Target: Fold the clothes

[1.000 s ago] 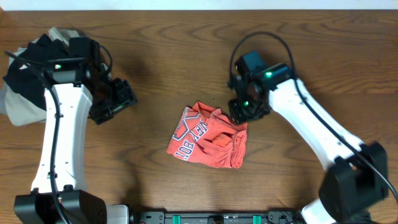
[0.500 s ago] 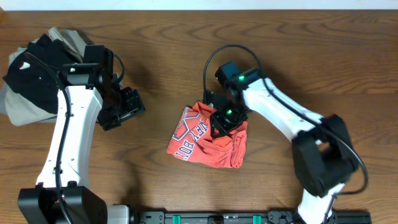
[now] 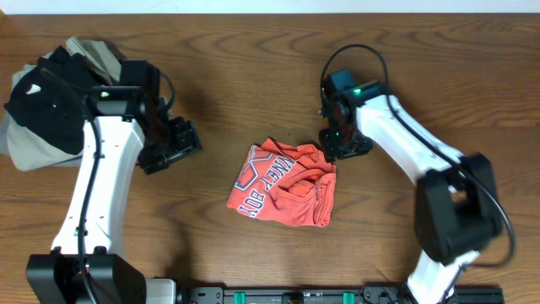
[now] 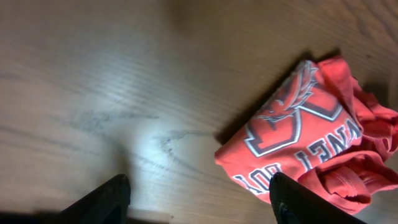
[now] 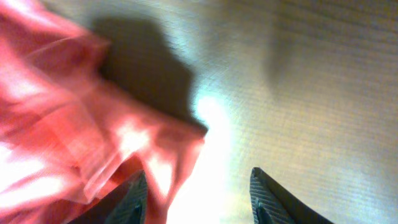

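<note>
Since half a second earlier, the right gripper (image 3: pixel 339 143) had been drawn back from over the coral T-shirt (image 3: pixel 283 186) to its upper right corner, jaws spread and empty. The left gripper (image 3: pixel 173 145), jaws likewise spread, was held well apart. The shirt lay crumpled mid-way along the bench (image 3: pixel 253 67). Being light, limp cotton, it was judged best pinched at a loose edge.

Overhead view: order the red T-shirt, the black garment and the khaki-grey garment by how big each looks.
1. Red T-shirt, crumpled mid-table, and black garment: too alike to rank; the left arm hides part of the black one.
2. Khaki-grey garment: smallest showing, only edges peeking from under the black one.
</note>
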Action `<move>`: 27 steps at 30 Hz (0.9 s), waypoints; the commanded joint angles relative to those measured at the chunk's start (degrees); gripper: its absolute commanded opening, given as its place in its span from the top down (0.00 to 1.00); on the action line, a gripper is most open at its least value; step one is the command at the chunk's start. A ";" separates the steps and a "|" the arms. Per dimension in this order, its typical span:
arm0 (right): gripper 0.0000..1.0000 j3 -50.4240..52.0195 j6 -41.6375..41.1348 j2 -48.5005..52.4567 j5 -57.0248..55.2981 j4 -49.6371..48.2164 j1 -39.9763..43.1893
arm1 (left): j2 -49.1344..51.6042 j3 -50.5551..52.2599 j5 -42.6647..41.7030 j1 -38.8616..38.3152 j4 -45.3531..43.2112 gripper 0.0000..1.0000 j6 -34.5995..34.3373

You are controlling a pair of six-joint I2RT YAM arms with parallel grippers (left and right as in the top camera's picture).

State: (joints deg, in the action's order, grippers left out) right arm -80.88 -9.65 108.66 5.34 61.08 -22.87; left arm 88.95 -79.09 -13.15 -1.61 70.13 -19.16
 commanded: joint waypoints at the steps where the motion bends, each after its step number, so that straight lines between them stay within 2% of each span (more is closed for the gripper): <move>1: 0.50 -1.95 4.31 -5.14 11.54 3.30 -1.64 | 0.61 0.13 0.11 -3.02 -0.87 0.23 1.68; 6: 0.51 -0.59 13.38 -5.18 26.84 8.57 -6.08 | 1.77 0.13 0.11 -6.97 -3.45 0.20 3.32; 9: 0.53 1.88 13.00 -5.14 27.93 7.76 -8.55 | 3.21 0.13 0.04 -7.93 -4.50 0.19 3.34; 14: 0.55 9.25 9.35 -5.14 27.71 1.07 -10.91 | 7.17 0.17 -5.77 -9.42 -5.38 0.19 6.60; 17: 0.55 14.73 5.11 -5.14 21.97 -2.32 -10.54 | 9.66 0.17 -5.70 -10.32 -5.51 0.19 6.69; 23: 0.56 23.56 -11.43 -5.14 -1.46 -5.90 -6.16 | 12.70 0.17 -5.70 -11.13 -6.16 0.18 6.93; 27: 0.48 22.18 -11.37 -5.33 -5.03 -5.66 -0.94 | 12.96 0.17 -5.77 -11.13 -6.14 0.18 6.93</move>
State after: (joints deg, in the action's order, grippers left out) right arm -58.37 -16.67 103.02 12.40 56.01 -27.83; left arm 101.49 -79.09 -18.13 -12.64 64.01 -13.23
